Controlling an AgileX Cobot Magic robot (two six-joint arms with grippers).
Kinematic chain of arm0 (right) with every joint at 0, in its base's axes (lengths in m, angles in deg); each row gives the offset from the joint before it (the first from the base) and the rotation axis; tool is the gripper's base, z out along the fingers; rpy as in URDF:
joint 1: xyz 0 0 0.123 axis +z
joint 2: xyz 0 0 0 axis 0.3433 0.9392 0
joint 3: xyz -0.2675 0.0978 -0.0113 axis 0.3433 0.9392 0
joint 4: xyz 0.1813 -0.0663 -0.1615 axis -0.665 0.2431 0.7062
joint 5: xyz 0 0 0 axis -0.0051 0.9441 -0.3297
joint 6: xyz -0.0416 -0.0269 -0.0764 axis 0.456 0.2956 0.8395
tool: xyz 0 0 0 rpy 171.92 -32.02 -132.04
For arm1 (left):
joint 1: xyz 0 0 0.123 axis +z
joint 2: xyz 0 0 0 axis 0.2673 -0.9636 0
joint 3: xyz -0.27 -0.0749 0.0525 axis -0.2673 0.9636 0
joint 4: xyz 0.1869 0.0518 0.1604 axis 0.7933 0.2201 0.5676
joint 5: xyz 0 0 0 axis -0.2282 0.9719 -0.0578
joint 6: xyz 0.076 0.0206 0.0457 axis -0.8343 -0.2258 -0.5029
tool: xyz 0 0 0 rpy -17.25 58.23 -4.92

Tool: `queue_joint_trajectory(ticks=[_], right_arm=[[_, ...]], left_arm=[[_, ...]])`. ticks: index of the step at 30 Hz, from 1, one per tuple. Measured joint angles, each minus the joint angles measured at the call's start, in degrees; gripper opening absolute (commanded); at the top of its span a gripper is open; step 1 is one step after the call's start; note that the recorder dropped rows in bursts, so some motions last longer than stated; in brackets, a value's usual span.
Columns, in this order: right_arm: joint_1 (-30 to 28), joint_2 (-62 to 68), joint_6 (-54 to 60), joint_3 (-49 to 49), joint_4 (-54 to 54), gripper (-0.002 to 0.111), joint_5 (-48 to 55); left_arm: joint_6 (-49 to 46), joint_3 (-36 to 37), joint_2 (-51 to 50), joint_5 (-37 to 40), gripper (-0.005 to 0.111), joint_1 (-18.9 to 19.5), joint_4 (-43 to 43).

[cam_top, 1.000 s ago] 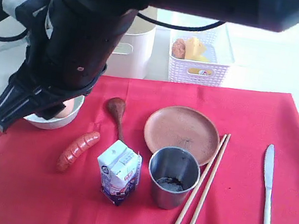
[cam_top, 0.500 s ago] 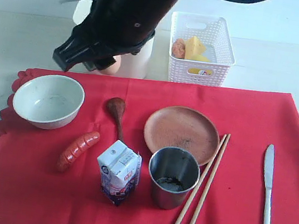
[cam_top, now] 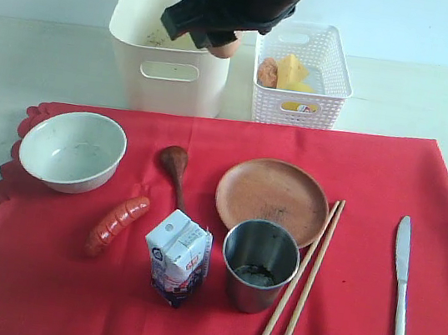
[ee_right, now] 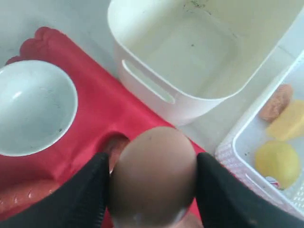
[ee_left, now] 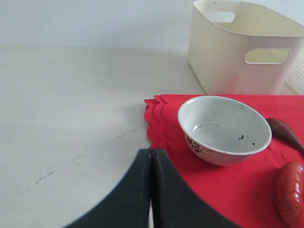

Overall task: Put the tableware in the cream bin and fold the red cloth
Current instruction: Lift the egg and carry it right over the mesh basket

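The right gripper (ee_right: 153, 202) has its jaws spread around a brown egg (ee_right: 152, 183), pinched between both fingers. It sits at the top centre of the exterior frame, where the cream bin's (cam_top: 167, 70) right edge nears the white basket (cam_top: 297, 103). The left gripper (ee_left: 151, 190) is pressed fully closed on nothing, over bare table beside the red cloth's (cam_top: 375, 173) scalloped edge. On the cloth lie the bowl (cam_top: 72, 149) at left, the spoon (cam_top: 176, 169), plate (cam_top: 272, 198) and cup (cam_top: 259, 265) mid-frame, and the chopsticks (cam_top: 299, 284) and knife (cam_top: 400, 286) toward the right.
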Motion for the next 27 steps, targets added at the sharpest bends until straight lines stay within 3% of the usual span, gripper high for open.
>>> queue_joint_trajectory(ticks=[17,27], right_arm=[[-11.2,0.2,0.1,0.0,0.0,0.0,-8.3],[-16.7,6.7,0.1,0.0,-0.5,0.0,-13.9]], left_arm=[[0.0,0.0,0.0,0.0,0.0,0.0,0.0],[0.0,0.0,0.0,0.0,0.0,0.0,0.0]])
